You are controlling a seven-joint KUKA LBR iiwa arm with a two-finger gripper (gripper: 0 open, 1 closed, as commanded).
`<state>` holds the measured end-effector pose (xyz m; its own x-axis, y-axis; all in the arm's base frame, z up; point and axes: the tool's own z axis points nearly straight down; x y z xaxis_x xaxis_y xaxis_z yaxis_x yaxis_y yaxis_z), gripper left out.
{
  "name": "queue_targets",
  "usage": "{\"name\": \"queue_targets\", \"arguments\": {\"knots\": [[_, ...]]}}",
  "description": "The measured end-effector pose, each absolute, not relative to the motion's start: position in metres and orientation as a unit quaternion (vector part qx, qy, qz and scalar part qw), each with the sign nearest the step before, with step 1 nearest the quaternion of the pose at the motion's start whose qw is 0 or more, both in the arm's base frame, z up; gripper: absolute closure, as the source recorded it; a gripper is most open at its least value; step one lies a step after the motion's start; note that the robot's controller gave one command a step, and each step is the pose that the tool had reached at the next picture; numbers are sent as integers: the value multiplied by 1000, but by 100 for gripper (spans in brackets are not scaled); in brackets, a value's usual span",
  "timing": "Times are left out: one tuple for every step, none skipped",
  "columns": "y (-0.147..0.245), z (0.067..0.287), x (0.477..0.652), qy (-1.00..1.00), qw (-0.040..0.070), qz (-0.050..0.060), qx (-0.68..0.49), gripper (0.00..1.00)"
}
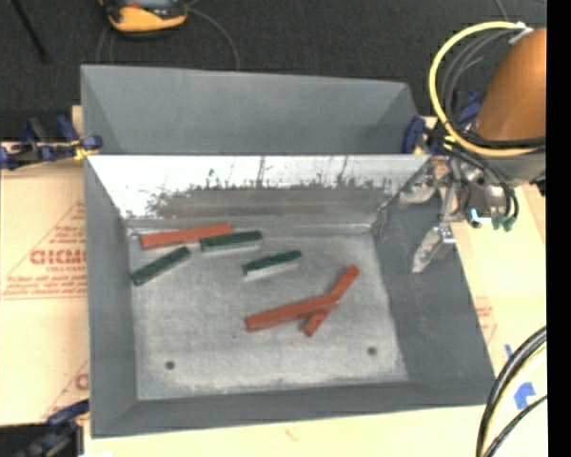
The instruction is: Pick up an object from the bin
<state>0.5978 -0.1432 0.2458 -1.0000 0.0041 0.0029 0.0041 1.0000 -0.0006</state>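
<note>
the gripper [426,255] hangs right of the crossed orange sticks [285,315], above the bin [438,350] slope. it carries nothing i can see, and i can't tell how wide it's open. i'd straddle one stick's free end, away from the crossing.

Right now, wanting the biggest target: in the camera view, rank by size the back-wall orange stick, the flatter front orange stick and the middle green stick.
Largest, too alike to rank: back-wall orange stick, flatter front orange stick.
Smallest: middle green stick, clearly shorter.

Bin [428,350] matt grey metal, scuffed; sticks [287,313] matt, perhaps plastic.
</note>
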Motion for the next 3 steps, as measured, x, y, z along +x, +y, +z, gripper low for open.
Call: {"name": "queue_targets", "arguments": {"knots": [[-143, 251, 599, -1000, -3, 1, -1, 0], [-131, 196, 569, -1000, -4, 2, 1, 0], [-111, 153, 587, -997, -3, 1, 82, 0]]}}
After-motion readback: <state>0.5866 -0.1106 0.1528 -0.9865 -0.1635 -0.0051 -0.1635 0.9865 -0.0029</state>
